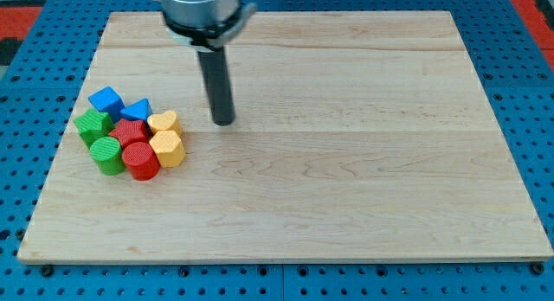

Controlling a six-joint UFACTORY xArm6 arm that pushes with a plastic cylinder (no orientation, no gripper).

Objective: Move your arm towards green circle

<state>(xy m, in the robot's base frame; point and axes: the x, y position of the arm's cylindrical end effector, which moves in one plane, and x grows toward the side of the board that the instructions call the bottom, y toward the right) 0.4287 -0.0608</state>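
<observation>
The wooden board (346,163) filled most of the view, lying on a blue pegboard surface (26,119) that showed around its edges. Above the board's far left part hung the arm's grey mount (201,11), and from it the dark rod (216,80) came straight down. My tip (223,122) rested on the bare wood, right of the blocks and well apart from them, touching none. The tool was a plain rod with no jaws, so it neither spread nor pinched anything.

All the blocks sat packed together in one cluster near the board's left edge. On the far side lay the blue cube (106,100) and, just to its right, a blue wedge-like block (137,109). The green star-like block (92,124) stood at the cluster's left. The red block (132,132) sat in the middle, its shape unclear. The yellow heart-like block (164,122) and the yellow hexagon (167,149) formed the right side. The green circle (107,154) stood at the near left corner of the cluster, touching the red circle (141,160) to its right.
</observation>
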